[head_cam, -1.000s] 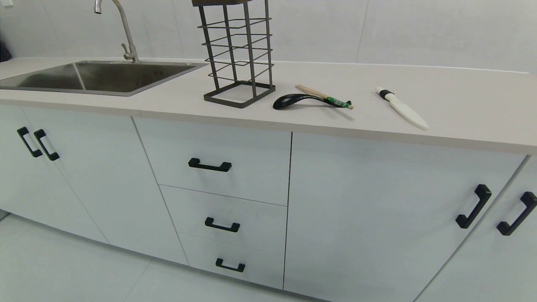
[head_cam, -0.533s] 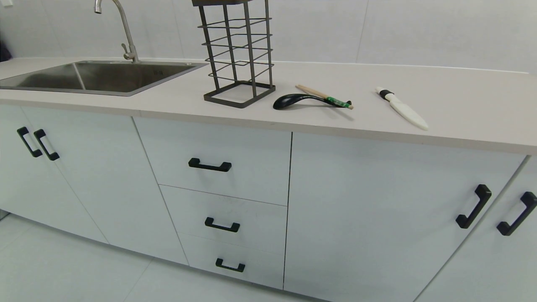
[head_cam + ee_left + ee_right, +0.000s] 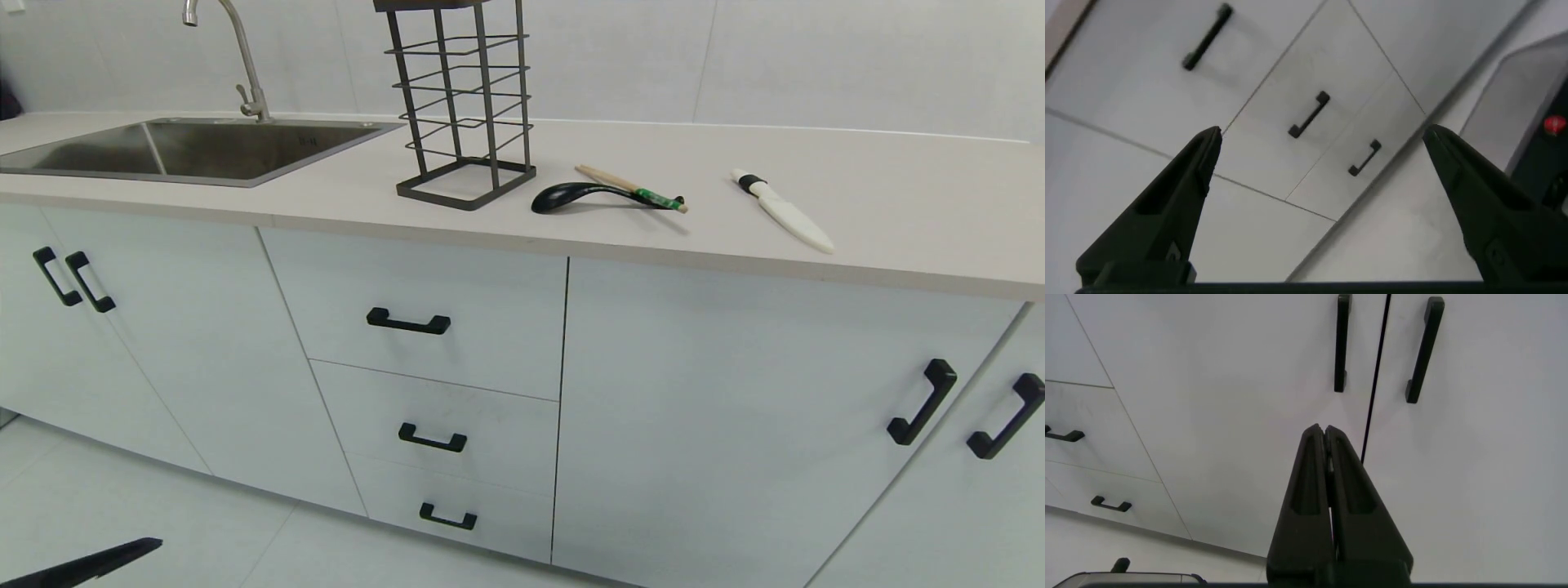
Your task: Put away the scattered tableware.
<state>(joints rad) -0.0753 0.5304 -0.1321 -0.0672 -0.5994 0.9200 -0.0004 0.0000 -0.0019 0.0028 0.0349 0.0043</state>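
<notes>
**Near:** left hand (image 3: 1323,135) with fingers spread wide and right hand (image 3: 1325,429) with fingers pressed together, both empty and low before the white cabinet fronts.

**Pale surface (image 3: 898,204):** glossy black curved spoon (image 3: 571,196), its handle meeting the thin wooden green-banded chopsticks (image 3: 633,189); white black-collared knife (image 3: 784,211) well apart.

**Beyond:** dark wire rack (image 3: 465,106).

The spoon is probably light, stiff and slippery, best gripped at its arched handle.

You're looking at a kitchen: a steel sink (image 3: 204,151) with a curved tap (image 3: 247,61) set in a pale countertop (image 3: 898,204), 3 drawers (image 3: 433,408) and handled cabinet doors (image 3: 718,425) below, tiled wall (image 3: 816,65) behind, tiled floor (image 3: 147,506) underneath.
</notes>
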